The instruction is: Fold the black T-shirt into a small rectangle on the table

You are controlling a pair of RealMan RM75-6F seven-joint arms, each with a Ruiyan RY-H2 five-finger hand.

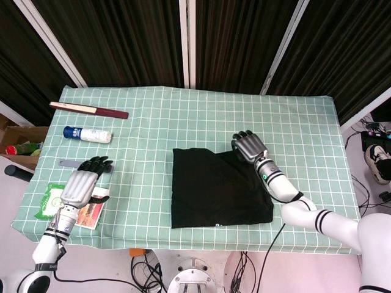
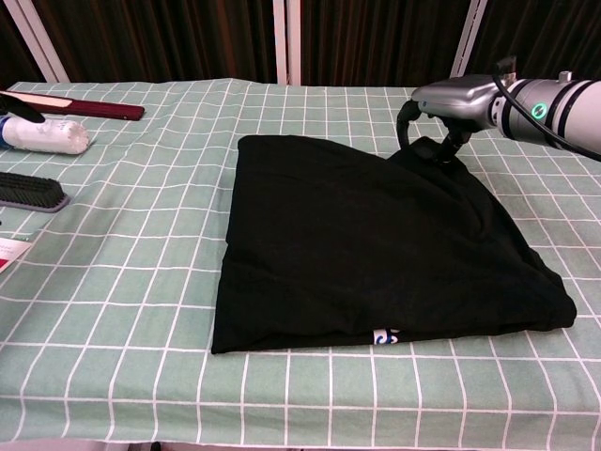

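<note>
R hand (image 2: 441, 101) fingers curled down onto black T-shirt (image 1: 217, 186) far-right corner; pinch both layers w/ firm hold before folding; L hand (image 1: 81, 185) spread, idle.

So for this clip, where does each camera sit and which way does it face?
Head view: high above the near edge, looking steeply down on the whole table; shows both arms, the left robot hand and the right robot hand.
Chest view: low at the near edge, looking across the table toward the curtains; shows the right robot hand and just the left hand's fingertips at the left edge.
Shared: the black T-shirt with the right robot hand at its far right corner.
</note>
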